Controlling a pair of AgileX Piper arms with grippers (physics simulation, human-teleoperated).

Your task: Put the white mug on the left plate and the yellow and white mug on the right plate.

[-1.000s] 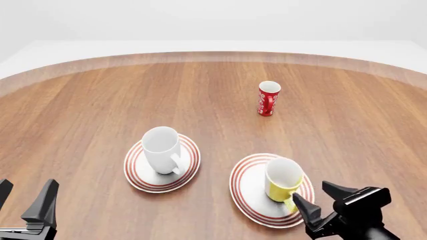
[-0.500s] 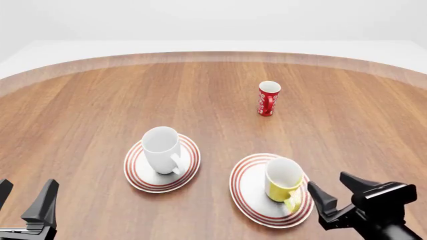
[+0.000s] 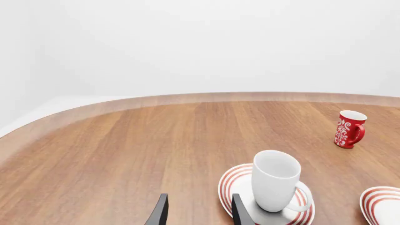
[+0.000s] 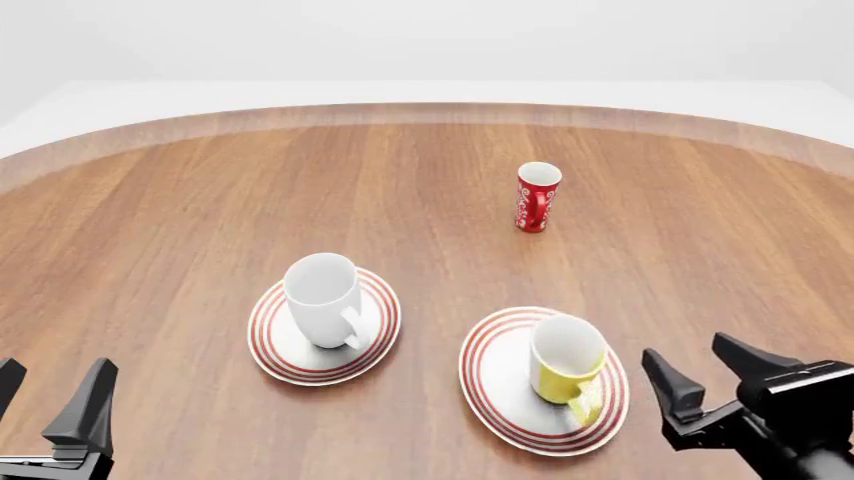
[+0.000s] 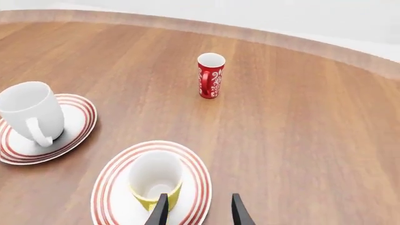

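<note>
Wooden round tabletop (image 4: 200,220), brown grain, pale rim, white surroundings. Large glossy all-white mug (image 4: 324,298) stands upright on the left plate (image 4: 274,350), a round white plate with red concentric rings; handle faces the camera side. Small yellow and white mug (image 4: 566,358), white above, yellow below and on the handle, stands upright on the right plate (image 4: 497,385), same ringed pattern. Slim red mug with white marks (image 4: 537,197) stands alone farther back, well apart from both plates.

Right gripper (image 4: 721,375): black fingers spread wide, holding nothing, now off the right plate's edge; it has drawn back to the right over the last second. Left gripper (image 4: 51,400): fingers apart, empty, unchanged at the near left corner.
</note>
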